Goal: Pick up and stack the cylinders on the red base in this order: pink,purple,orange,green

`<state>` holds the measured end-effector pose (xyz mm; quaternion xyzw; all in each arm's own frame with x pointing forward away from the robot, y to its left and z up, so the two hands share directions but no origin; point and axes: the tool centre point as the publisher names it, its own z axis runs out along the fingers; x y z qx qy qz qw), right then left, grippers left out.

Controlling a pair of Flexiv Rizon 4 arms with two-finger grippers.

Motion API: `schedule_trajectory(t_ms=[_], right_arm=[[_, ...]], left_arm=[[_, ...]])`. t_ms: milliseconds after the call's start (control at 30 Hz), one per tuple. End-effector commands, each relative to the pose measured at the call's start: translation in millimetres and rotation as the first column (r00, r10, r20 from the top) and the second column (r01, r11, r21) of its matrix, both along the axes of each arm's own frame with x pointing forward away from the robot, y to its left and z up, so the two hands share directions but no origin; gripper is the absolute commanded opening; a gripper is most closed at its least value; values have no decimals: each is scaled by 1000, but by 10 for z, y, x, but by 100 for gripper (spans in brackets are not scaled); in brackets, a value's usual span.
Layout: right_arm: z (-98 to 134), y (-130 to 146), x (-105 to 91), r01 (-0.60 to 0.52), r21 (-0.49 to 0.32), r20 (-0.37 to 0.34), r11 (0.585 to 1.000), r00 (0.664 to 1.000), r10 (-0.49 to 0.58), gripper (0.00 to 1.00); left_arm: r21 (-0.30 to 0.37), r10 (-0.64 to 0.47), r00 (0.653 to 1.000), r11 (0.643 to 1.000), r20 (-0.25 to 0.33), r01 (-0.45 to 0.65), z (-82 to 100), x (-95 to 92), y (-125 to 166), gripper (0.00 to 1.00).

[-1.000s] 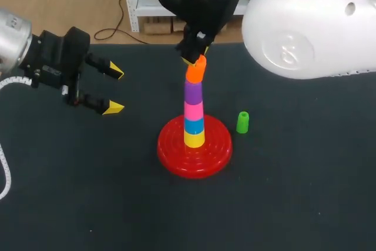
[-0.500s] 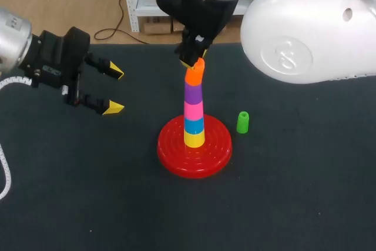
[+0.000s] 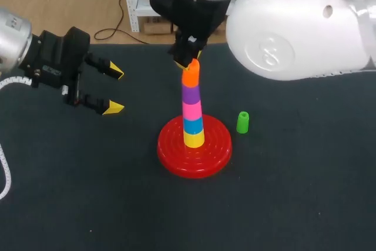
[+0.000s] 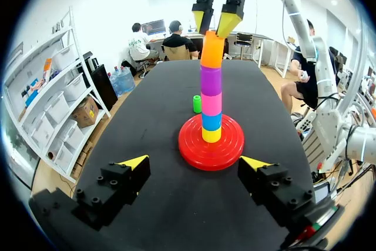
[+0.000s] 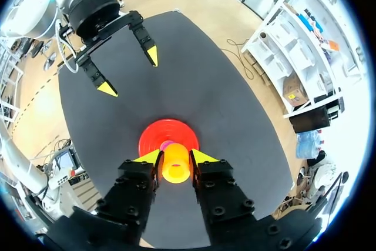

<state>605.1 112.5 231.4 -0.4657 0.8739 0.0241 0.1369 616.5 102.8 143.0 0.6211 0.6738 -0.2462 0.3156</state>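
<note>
The right gripper's [image 5: 175,158] jaws are drawn in close on either side of the orange cylinder [image 3: 190,77]. Its yellow tips flank the cylinder's upper end and seem to pinch it, though actual contact is hard to make out from the wrist. The orange cylinder sits upright on top of the stack, directly on the purple cylinder [image 3: 189,94]. Below that come the pink cylinder [image 3: 192,110], a blue piece [image 3: 193,125] and a yellow piece [image 3: 194,139], all on the red base [image 3: 176,160]. The left gripper [image 3: 116,90] hangs over the table [image 3: 294,204] well to the left of the base, its jaws spread wide and holding nothing. The green cylinder [image 3: 242,121] stands upright on the table just beside the base's right edge, apart from both grippers.
</note>
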Motion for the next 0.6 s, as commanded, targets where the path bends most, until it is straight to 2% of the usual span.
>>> schedule_trajectory(t_ms=[33, 400, 600], right_arm=[[-21, 83, 76, 2, -21, -17, 1000, 1000, -3, 0], [-120, 132, 199, 24, -70, -80, 997, 996, -30, 0], [-192, 85, 234, 37, -75, -82, 996, 996, -43, 0]], left_arm=[[-3, -2, 1000, 1000, 2, 2, -11, 6, 7, 100], [-3, -2, 1000, 1000, 2, 2, -11, 6, 7, 100], [-3, -2, 1000, 1000, 2, 2, -11, 6, 7, 100]])
